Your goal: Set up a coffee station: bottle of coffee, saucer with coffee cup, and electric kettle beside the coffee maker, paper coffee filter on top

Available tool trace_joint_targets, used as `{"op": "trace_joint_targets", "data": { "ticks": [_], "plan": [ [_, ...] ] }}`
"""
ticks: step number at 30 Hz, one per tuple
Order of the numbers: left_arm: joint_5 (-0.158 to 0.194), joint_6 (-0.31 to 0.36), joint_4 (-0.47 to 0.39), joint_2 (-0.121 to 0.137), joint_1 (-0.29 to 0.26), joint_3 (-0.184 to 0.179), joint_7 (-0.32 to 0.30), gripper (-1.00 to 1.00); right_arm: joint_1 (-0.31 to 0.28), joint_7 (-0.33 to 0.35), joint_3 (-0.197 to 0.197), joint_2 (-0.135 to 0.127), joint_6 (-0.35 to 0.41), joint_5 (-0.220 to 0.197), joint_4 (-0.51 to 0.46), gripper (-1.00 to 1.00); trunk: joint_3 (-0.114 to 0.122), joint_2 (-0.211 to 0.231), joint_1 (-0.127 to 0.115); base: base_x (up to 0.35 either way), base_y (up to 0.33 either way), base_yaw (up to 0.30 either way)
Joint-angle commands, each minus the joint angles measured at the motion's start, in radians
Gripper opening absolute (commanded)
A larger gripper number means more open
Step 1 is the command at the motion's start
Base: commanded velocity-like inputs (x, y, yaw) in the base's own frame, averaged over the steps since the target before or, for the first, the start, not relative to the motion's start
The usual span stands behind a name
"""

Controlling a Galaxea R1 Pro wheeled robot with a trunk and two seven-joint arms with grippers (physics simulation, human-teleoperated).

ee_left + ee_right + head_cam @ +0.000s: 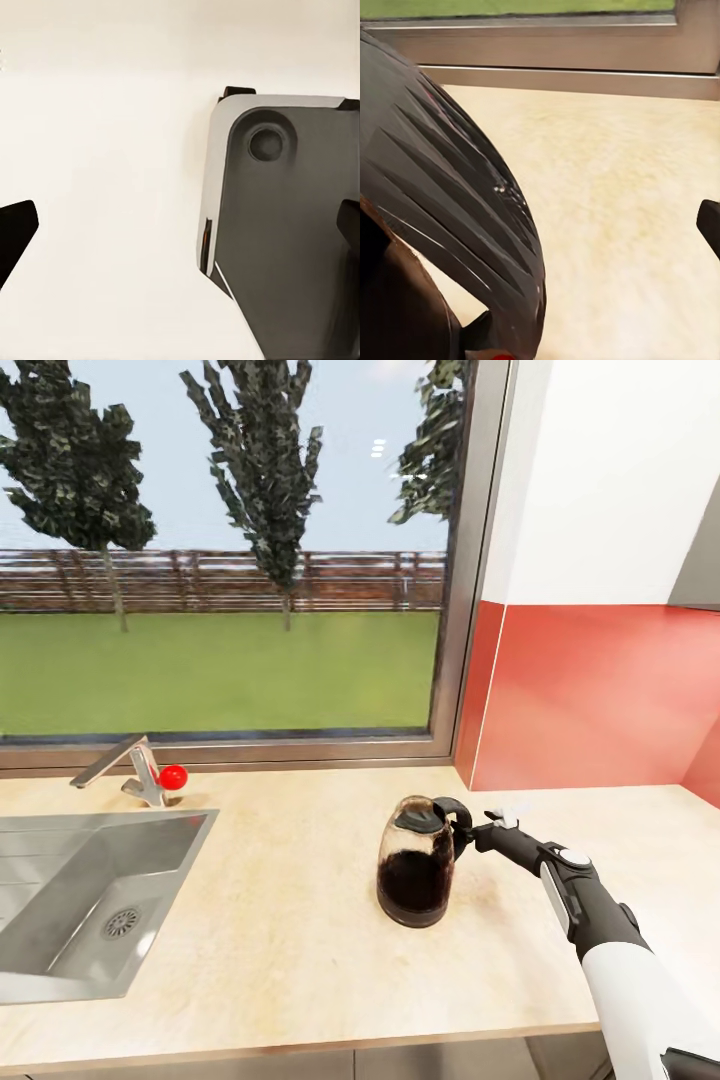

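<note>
The kettle (417, 862) stands upright on the countertop (300, 920), right of the sink (90, 900). The right gripper (484, 830) is at its handle; closure cannot be told. A firm, level grasp is advised.

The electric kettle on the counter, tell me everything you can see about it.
The electric kettle is a clear glass jug, dark in its lower half, with a black base, lid and curved handle. It stands upright on the beige countertop, right of the sink. The right gripper is at its handle; whether it grips is unclear.
</note>
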Motion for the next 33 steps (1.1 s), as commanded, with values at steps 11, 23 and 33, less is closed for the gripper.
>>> {"op": "trace_joint_targets", "data": {
  "ticks": [11,23,33],
  "plan": [
    [-0.009,-0.003,0.002,-0.001,-0.001,0.009,-0.004,1.00,-0.001,0.007,-0.003,0.002,0.005,0.006,-0.002,1.00,-0.002,-0.002,0.001,0.093,0.046,0.000],
    [-0.009,-0.003,0.002,-0.002,-0.001,0.009,-0.004,1.00,-0.001,0.007,-0.003,0.002,0.005,0.005,-0.001,1.00,-0.002,-0.002,0.001,0.013,0.001,0.000],
    [-0.009,-0.003,0.002,-0.001,-0.001,0.009,-0.004,1.00,-0.001,0.008,-0.003,0.001,0.007,0.005,-0.003,-1.00,-0.002,-0.002,0.001,0.000,0.000,0.000]
  ]
}}
